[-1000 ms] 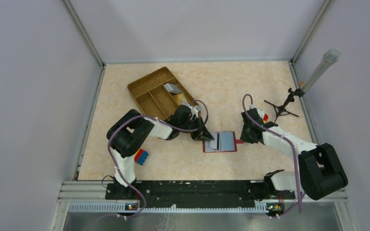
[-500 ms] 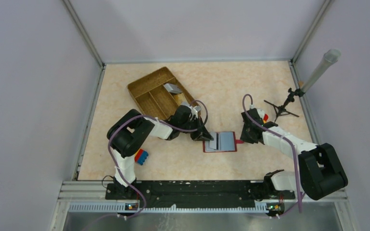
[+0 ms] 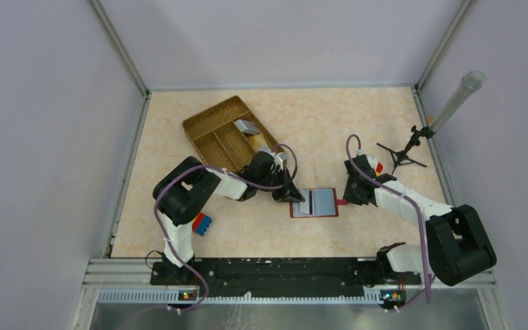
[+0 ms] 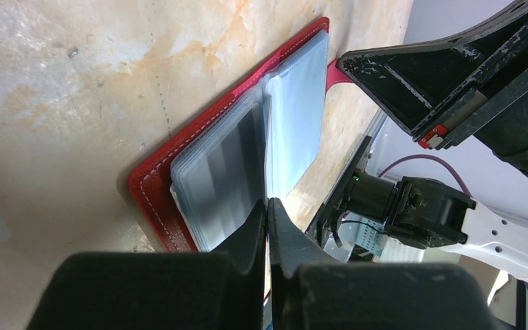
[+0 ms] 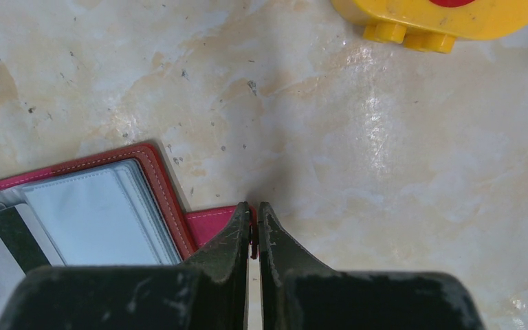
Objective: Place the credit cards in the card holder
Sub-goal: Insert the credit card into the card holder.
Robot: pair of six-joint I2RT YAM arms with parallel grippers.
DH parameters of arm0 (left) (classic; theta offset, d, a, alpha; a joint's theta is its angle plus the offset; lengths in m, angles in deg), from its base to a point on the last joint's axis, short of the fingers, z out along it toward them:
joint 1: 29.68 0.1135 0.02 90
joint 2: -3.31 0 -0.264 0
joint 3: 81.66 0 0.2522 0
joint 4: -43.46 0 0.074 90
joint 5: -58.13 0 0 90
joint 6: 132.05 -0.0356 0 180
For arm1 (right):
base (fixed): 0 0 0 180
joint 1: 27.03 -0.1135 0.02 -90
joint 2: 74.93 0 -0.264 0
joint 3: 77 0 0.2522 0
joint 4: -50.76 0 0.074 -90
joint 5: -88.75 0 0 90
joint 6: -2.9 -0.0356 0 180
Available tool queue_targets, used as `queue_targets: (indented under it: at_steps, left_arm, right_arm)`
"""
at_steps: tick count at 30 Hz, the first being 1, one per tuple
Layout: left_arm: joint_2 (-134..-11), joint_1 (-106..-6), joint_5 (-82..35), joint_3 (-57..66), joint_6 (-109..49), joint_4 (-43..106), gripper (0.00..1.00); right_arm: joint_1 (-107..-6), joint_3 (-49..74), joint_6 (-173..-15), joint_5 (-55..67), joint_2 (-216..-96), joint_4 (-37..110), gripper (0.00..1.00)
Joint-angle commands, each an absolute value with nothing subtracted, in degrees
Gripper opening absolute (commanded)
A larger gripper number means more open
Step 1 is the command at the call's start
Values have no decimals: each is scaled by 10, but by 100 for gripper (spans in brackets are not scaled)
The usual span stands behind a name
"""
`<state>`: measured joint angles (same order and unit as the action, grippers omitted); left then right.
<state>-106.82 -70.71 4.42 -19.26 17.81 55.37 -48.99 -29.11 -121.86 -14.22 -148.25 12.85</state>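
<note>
Cards are being loaded one by one, as far as the layout suggests. At the far left, a red-and-blue toy block is being left untouched beside the left arm. Further along, a grey box is being kept in the wooden tray. The left gripper, jaws pressed together with a striped card pinched between them, is being held at the left edge of the open red card holder. There the striped card is being seated under a clear sleeve. To the right, the holder's tab is being clamped by the right gripper, apparently to steady it. Compared with a second ago, the striped card is being shown squarer and further into its pocket, while both arms are hardly being moved.
</note>
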Motion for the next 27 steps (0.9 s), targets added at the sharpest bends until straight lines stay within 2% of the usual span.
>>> queue_targets:
  at_steps: [1,27]
  left_arm:
    - [-1067,-719,57,-186,174,558,0]
    - [-1094,-724,45,-167,181,579,0]
  right_arm:
    - [-485,-291,-1224,-155,-1482,123,0]
    - [-485,-287,-1222,-150,-1481,122,0]
